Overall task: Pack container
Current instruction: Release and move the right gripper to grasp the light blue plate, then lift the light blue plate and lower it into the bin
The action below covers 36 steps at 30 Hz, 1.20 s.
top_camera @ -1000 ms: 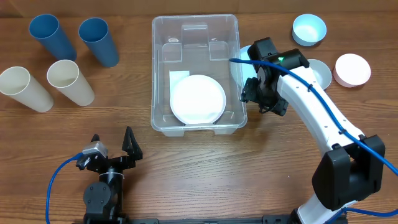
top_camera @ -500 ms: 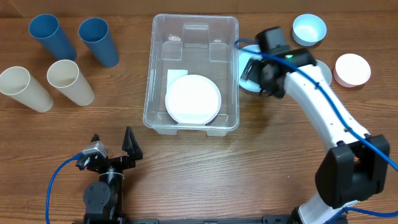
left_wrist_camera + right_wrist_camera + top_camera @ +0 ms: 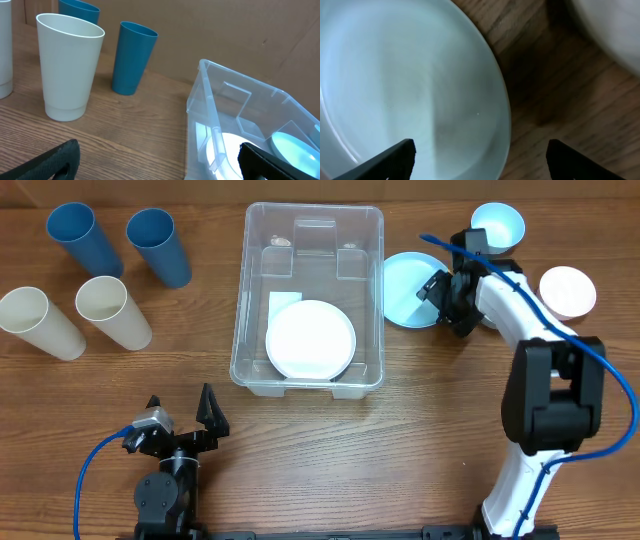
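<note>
Container (image 3: 315, 280) placement comes first: the clear bin sits in the middle of the counter, its long axis running from the near edge toward the far edge, with the near end skewed slightly to the left. A white plate (image 3: 310, 340) already lies flat in its near half; the far half looks bare.

Just beside its right long wall, on the wood, lies a light blue plate (image 3: 405, 277), close to the wall, though whether it touches cannot be told from above.

The right end effector (image 3: 447, 288) hangs over that plate's right rim, on the side away from the bin. Its jaws stand open and hold nothing; in the wrist view the rim passes between the two fingertips, which stand well apart.

So the bin lies directly to the left of this end effector, with the plate between them. My reading is that the blue plate is next to be packed. Once gripped, it would have to travel left and clear the tall right wall before coming down.

The left end effector (image 3: 182, 408) is parked at the near edge, jaws wide open and empty, close to the bin's near left corner. The right arm is plainly the nearer one to the blue plate.
</note>
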Each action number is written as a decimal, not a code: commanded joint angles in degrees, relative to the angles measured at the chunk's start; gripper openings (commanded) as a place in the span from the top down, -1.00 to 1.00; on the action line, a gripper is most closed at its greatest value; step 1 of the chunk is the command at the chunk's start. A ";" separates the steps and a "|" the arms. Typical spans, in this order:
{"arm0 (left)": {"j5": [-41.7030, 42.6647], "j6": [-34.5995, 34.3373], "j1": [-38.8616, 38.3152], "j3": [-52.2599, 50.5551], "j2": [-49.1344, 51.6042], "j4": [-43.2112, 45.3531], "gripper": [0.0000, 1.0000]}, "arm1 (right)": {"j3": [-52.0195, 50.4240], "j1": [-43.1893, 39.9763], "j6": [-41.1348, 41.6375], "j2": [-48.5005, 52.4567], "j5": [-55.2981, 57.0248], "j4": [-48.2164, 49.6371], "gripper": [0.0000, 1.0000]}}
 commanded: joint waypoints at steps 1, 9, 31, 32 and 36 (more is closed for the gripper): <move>0.48 -0.37 0.39 -0.20 -0.48 0.09 -1.00 | -0.42 0.11 2.62 1.20 -0.42 0.33 -0.58; 0.48 -0.35 0.39 -0.20 -0.48 0.09 -1.00 | -0.87 0.39 3.32 2.89 -0.42 -0.07 0.63; 0.48 -0.35 0.39 -0.20 -0.48 0.09 -1.00 | 15.61 -2.56 -3.23 -2.32 0.02 -17.09 0.93; 0.48 -0.35 0.39 -0.20 -0.48 0.09 -1.00 | 17.99 -3.15 -3.48 -2.56 0.37 -18.91 0.93; 0.48 -0.37 0.39 -0.20 -0.48 0.09 -1.00 | 26.38 -5.81 -4.98 -2.84 1.62 -24.70 0.92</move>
